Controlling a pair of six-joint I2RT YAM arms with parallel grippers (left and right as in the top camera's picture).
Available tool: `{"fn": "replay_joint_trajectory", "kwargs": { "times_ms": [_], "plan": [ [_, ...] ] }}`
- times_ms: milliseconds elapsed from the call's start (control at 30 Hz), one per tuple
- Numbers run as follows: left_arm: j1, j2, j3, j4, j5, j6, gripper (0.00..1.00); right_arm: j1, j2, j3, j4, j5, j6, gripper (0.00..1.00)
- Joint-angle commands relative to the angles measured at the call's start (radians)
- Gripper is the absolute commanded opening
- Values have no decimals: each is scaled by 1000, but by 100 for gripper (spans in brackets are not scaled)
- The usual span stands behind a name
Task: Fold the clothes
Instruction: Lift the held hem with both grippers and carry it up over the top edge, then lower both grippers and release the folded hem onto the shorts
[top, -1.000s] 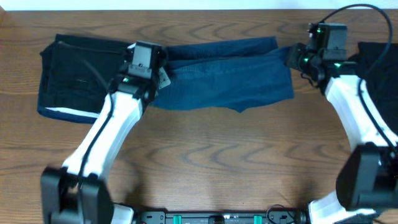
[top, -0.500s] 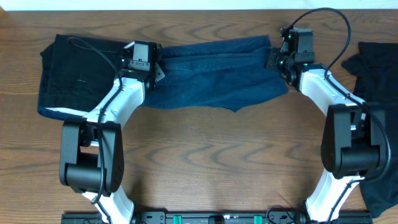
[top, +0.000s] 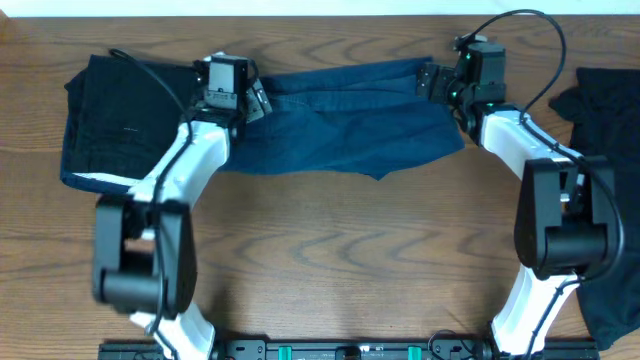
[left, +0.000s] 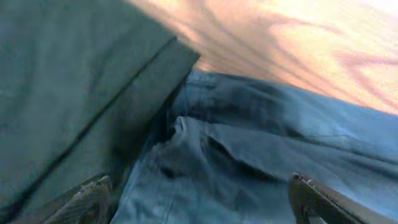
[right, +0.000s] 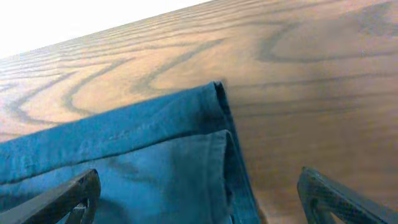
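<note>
The navy-blue clothes piece (top: 340, 125) lies stretched across the far middle of the table, doubled over along its far edge. My left gripper (top: 256, 96) hovers open over its left end, where the blue cloth (left: 249, 162) meets a black garment (left: 74, 93); nothing is between the fingers (left: 87, 199). My right gripper (top: 428, 82) is open over the blue cloth's far right corner (right: 161, 149), its fingertips (right: 336, 196) spread to either side of the folded edge. The black, white-edged garment (top: 125, 120) lies flat at the left.
Another black cloth (top: 605, 110) lies at the right edge of the table and runs down toward the front right. Bare wooden table (top: 330, 250) fills the front half. The arm bases stand at the front edge.
Both grippers have opened and let go of the blue cloth. The right gripper moved left along the far edge; the left gripper shifted slightly toward the far side.
</note>
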Motion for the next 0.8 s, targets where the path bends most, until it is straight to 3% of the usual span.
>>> {"fn": "replay_joint_trajectory", "kwargs": {
  "times_ms": [0,133,200,267,300,333,767],
  "plan": [
    [2,-130,36,-69,74,45,86,-12,-117,21,-59,-43,-34,99],
    [2,-180,36,-238,175,44,38,-2,-200,21,-245,-98,-34,98],
    [2,-175,31,-304,199,41,22,5,-214,21,-336,-98,-34,64],
    [1,-161,16,-328,200,41,7,13,-206,20,-398,-98,-44,22],
    [0,-150,9,-329,200,41,6,18,-198,20,-420,-98,-55,7],
    [-3,-134,2,-327,200,41,6,23,-186,20,-440,-97,-61,1],
    [-76,112,1,-173,200,41,6,68,21,20,-446,-95,-112,1]
  ]
}}
